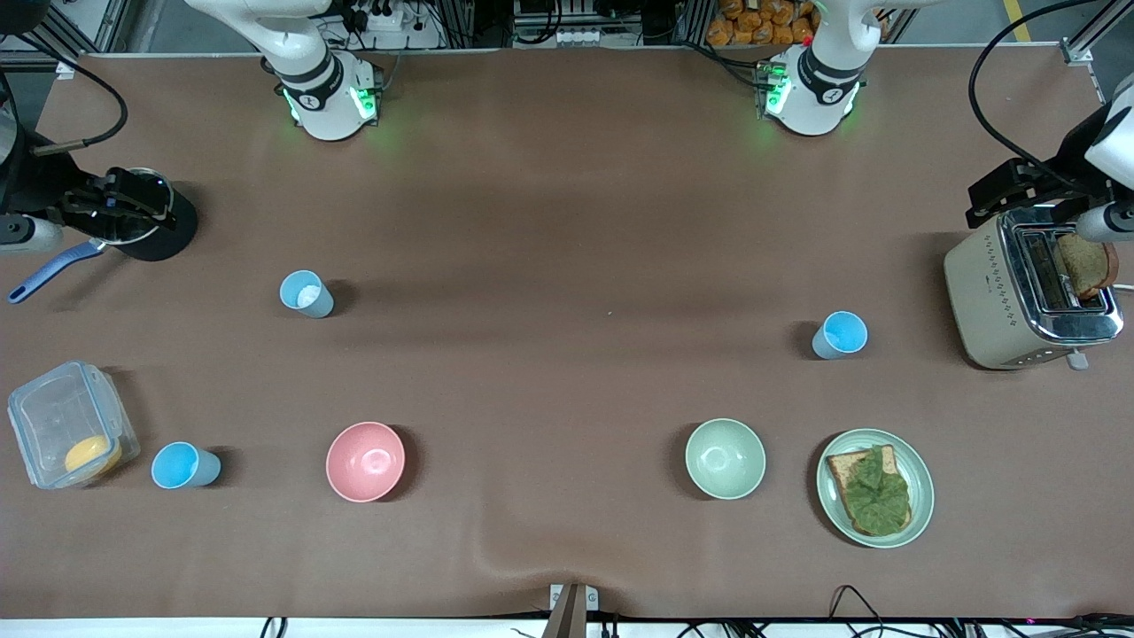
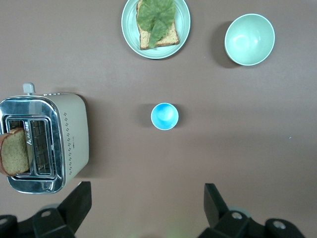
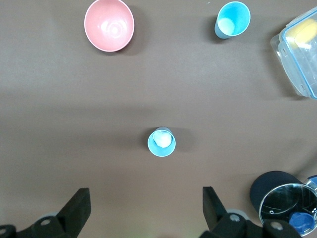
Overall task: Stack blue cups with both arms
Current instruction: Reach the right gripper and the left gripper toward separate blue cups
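Table covering (image 1: 567, 221): matt brown, cloth-like, a soft wrinkle at its edge nearest the front camera.
Three blue cups (image 1: 306, 293) (image 1: 840, 335) (image 1: 184, 466): smooth plastic, dull grey-blue outside, brighter inside.
Pink bowl (image 1: 365, 461), pale green bowl (image 1: 725, 458): smooth, faint sheen inside.
Toaster (image 1: 1028, 292), at the left arm's end of the table: cream matt body, polished chrome top.
Clear plastic box (image 1: 66, 425) beside a blue cup: glossy, transparent.
Pot (image 1: 146, 217): matt black outside, shiny metal rim.

A toaster (image 1: 1010, 306) is holding a bread slice (image 1: 1083, 264), a pale green plate (image 1: 920, 492) is carrying leaf-topped toast (image 1: 873, 492), while pink bowl (image 1: 365, 461), green bowl (image 1: 725, 458), clear lidded container (image 1: 62, 424) and black pot (image 1: 151, 217) are sitting apart.
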`<action>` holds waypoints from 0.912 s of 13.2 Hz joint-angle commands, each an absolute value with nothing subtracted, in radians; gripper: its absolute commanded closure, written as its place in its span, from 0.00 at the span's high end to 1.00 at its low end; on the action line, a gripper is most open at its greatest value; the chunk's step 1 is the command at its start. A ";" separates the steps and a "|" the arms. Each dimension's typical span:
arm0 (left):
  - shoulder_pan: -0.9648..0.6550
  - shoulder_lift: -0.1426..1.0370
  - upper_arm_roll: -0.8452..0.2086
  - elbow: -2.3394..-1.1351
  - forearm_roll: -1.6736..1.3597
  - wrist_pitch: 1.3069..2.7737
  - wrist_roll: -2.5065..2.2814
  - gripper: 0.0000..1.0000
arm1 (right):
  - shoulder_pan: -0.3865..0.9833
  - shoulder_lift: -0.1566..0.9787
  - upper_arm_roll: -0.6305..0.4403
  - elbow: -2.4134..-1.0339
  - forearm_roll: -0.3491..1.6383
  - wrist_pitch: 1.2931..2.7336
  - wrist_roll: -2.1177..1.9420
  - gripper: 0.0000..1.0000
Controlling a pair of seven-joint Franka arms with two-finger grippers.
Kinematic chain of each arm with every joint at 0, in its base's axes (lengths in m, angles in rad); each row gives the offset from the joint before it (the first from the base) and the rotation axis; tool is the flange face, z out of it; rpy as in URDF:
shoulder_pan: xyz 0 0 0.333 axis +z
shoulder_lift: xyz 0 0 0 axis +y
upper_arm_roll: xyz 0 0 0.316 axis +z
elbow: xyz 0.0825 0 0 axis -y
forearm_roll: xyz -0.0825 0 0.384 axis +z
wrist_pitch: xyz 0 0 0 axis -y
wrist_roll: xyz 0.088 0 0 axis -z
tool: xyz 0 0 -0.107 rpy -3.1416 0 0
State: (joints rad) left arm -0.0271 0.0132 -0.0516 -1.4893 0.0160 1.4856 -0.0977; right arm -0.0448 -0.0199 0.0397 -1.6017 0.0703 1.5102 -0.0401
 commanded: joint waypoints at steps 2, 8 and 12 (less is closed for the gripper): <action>-0.020 0.014 -0.052 -1.474 0.009 1.465 -0.070 1.00 | -0.057 -0.051 0.046 -1.638 0.075 1.526 -0.032 1.00; -0.035 0.141 -0.074 -1.572 0.052 1.544 -0.098 1.00 | -0.054 -0.040 0.046 -1.628 0.064 1.534 -0.034 1.00; -0.032 0.185 -0.074 -1.800 0.101 1.802 -0.100 1.00 | -0.052 -0.037 0.046 -1.634 0.054 1.537 -0.034 1.00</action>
